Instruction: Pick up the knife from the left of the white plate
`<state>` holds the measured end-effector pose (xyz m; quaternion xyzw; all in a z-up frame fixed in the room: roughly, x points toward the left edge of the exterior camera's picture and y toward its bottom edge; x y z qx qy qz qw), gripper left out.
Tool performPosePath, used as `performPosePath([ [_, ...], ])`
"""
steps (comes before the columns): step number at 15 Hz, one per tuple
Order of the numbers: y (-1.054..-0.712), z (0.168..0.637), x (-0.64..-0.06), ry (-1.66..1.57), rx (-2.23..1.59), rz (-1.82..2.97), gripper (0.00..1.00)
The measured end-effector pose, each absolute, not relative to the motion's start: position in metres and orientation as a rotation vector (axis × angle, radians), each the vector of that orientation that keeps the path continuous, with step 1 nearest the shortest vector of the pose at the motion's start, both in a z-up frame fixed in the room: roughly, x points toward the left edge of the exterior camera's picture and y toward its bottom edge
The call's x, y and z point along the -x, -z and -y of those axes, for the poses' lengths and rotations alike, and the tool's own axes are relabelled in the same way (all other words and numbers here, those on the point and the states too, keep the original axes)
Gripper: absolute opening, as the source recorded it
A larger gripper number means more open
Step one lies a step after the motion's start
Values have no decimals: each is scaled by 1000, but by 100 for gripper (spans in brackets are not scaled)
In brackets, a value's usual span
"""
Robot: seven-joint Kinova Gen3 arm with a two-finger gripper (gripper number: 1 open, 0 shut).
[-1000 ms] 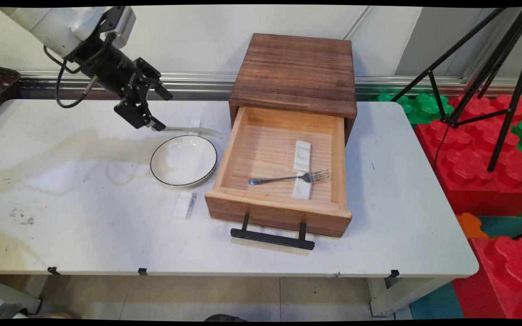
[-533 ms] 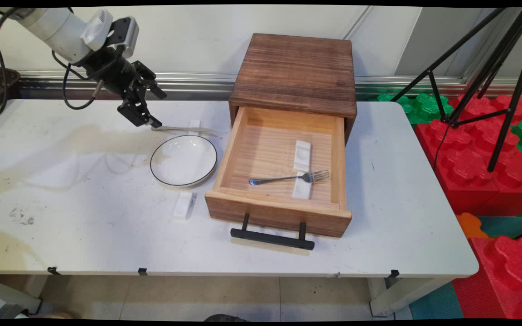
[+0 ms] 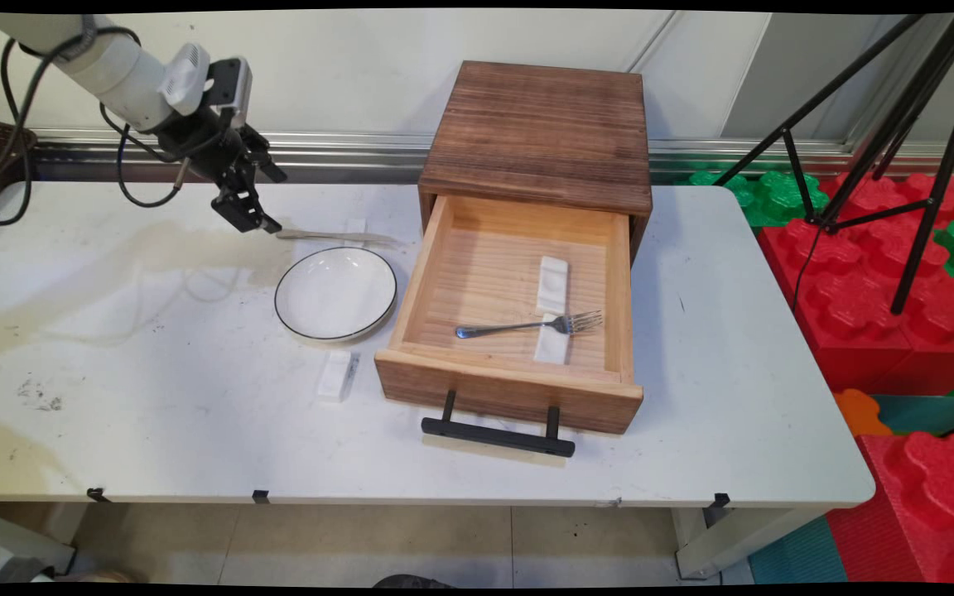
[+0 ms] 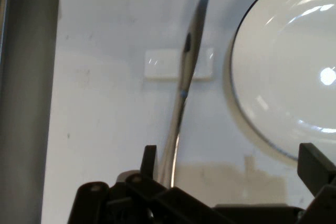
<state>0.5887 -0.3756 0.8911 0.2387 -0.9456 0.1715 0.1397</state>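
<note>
Steel knife (image 3: 336,237) unmoved; claw (image 3: 257,203), apparently open, has drawn back leftward.

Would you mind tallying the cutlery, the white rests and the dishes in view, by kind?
Cutlery: 2, a knife and a fork.
White rests: 4.
Plates: 1.
Total: 7.
</note>
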Motion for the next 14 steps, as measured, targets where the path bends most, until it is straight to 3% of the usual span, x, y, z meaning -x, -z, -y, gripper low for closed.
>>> performPosePath([
  [14,-837,401,-620,-525,-684,2831,100],
])
